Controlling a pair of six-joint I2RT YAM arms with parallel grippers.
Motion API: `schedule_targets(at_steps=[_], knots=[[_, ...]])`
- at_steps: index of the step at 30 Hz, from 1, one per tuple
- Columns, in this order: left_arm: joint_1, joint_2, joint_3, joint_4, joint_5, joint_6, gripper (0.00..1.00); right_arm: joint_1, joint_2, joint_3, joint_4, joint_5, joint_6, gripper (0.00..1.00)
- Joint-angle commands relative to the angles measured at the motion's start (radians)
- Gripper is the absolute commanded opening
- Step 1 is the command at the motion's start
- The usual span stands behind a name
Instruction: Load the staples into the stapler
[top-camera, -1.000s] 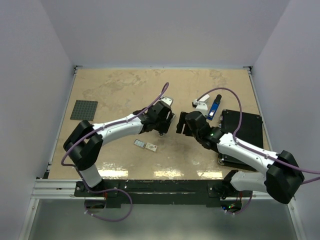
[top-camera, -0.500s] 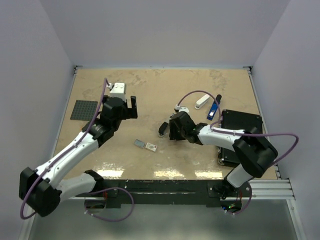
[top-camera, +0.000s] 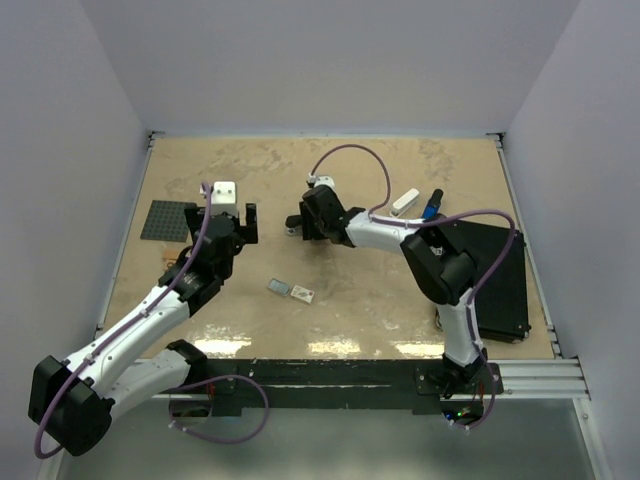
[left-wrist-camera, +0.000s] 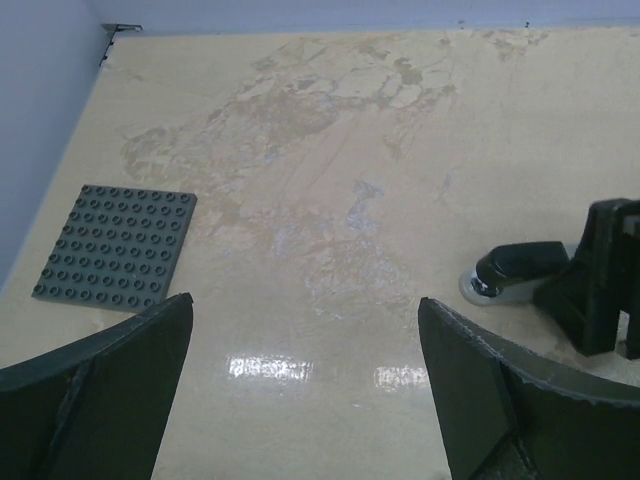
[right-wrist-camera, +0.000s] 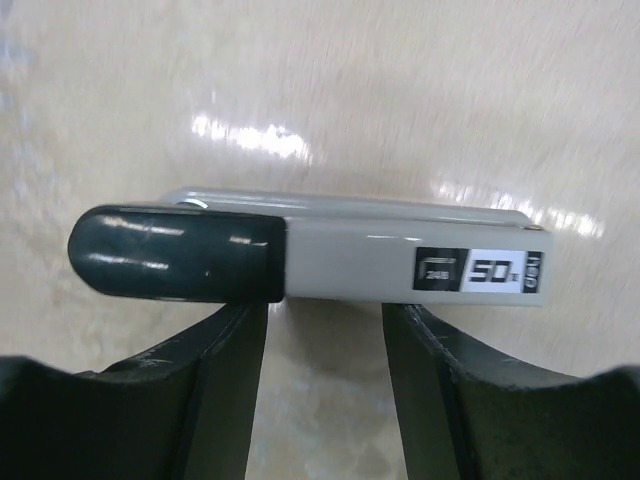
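Note:
A grey stapler (right-wrist-camera: 400, 268) with a black end lies crosswise over the fingertips of my right gripper (right-wrist-camera: 325, 310), which is part open low over the table; the tips themselves are hidden behind it. From above, the right gripper (top-camera: 305, 222) sits left of centre at the back with the stapler's (top-camera: 293, 226) black end poking out to the left. The staples are a small whitish box (top-camera: 303, 294) and a grey tray piece (top-camera: 279, 287) lying mid-table. My left gripper (top-camera: 221, 212) stands wide open and holds nothing, left of the stapler (left-wrist-camera: 520, 266).
A dark grey studded baseplate (top-camera: 167, 220) lies at the left, also in the left wrist view (left-wrist-camera: 115, 245). A white object (top-camera: 404, 201) and a blue one (top-camera: 431, 208) lie at the back right. A black tray (top-camera: 500, 275) sits at the right edge.
The two grippers met at mid-table, then parted. My left gripper opened wide and drew back to the left. My right gripper pushed the stapler toward the back left.

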Motion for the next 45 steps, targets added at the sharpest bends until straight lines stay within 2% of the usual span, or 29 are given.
schedule_targets(at_steps=[1, 8, 11, 13, 14, 16, 20, 27, 33, 36, 37, 39, 40, 42, 43, 45], knots=[[0.005, -0.007, 0.005, 0.082, -0.033, 0.023, 0.99, -0.059, 0.029, 0.172, -0.075, 0.063, -0.08, 0.54], [0.003, -0.03, 0.0, 0.09, -0.026, 0.03, 0.99, -0.137, -0.189, 0.057, -0.171, 0.098, -0.042, 0.66], [0.002, -0.036, -0.001, 0.096, -0.021, 0.032, 0.99, -0.222, -0.281, 0.006, -0.226, 0.132, -0.019, 0.73], [-0.004, -0.038, -0.003, 0.098, -0.018, 0.03, 0.99, -0.286, -0.315, 0.006, -0.286, 0.207, 0.004, 0.78], [-0.006, -0.038, -0.003, 0.098, -0.02, 0.032, 0.99, -0.303, -0.32, 0.009, -0.302, 0.229, 0.01, 0.83], [-0.015, -0.041, -0.004, 0.101, -0.021, 0.033, 0.99, -0.36, -0.323, 0.014, -0.329, 0.267, 0.035, 0.85], [-0.026, -0.047, -0.007, 0.104, -0.023, 0.04, 0.99, -0.442, -0.278, 0.048, -0.378, 0.321, 0.079, 0.85], [-0.032, -0.064, -0.01, 0.105, -0.023, 0.041, 0.99, -0.555, -0.179, 0.081, -0.394, 0.307, 0.104, 0.83], [-0.04, -0.068, -0.01, 0.105, -0.015, 0.041, 0.99, -0.588, -0.11, 0.084, -0.369, 0.295, 0.112, 0.77], [-0.043, -0.07, -0.012, 0.105, -0.012, 0.043, 0.99, -0.593, -0.096, 0.086, -0.345, 0.293, 0.09, 0.68], [-0.043, -0.07, -0.012, 0.107, -0.01, 0.043, 0.99, -0.593, -0.096, 0.088, -0.345, 0.29, 0.086, 0.6], [-0.043, -0.068, -0.014, 0.109, 0.0, 0.043, 0.99, -0.593, -0.099, 0.085, -0.337, 0.28, 0.066, 0.51], [-0.044, -0.07, -0.014, 0.109, 0.005, 0.043, 0.99, -0.593, -0.108, 0.08, -0.332, 0.275, 0.06, 0.41], [-0.046, -0.068, -0.012, 0.112, 0.019, 0.044, 0.99, -0.591, -0.12, 0.063, -0.328, 0.27, 0.043, 0.32], [-0.046, -0.068, -0.014, 0.115, 0.028, 0.047, 0.99, -0.593, -0.143, 0.057, -0.328, 0.261, 0.035, 0.24], [-0.046, -0.065, -0.017, 0.122, 0.069, 0.064, 0.99, -0.584, -0.181, 0.019, -0.303, 0.235, -0.003, 0.19]])
